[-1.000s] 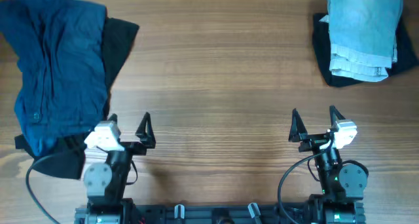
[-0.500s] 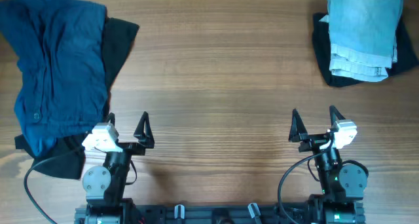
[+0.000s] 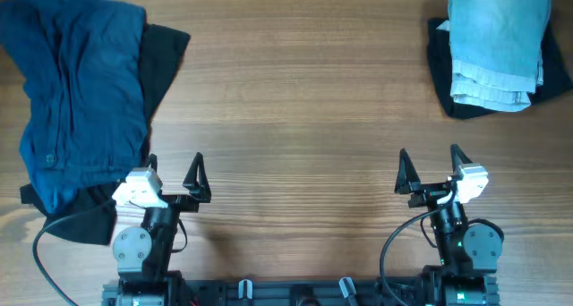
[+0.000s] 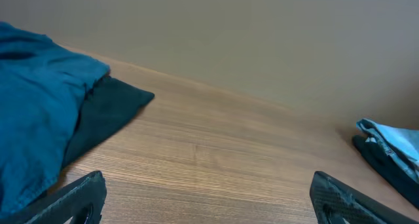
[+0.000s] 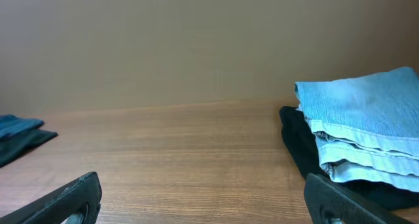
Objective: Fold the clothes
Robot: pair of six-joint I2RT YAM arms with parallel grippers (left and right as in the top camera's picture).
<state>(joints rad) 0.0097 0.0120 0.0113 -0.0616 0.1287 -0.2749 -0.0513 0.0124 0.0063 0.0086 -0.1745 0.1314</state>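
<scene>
Table (image 3: 295, 100): wood, matt, fine straight grain.
Pale denim shorts (image 3: 497, 38), ahead of the right gripper (image 3: 429, 160): faded woven cloth, soft, matt.
Dark blue garment (image 3: 76, 91), beside the left gripper (image 3: 173, 167): creased matt cloth.
Black garments (image 3: 166, 55): smooth dull cloth.
Fingers (image 4: 75, 198): black, grainy matt plastic.

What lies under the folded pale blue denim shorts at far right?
A black garment; only its edges show beside the folded pale blue denim shorts. Its covered part, and anything between, cannot be seen.
</scene>
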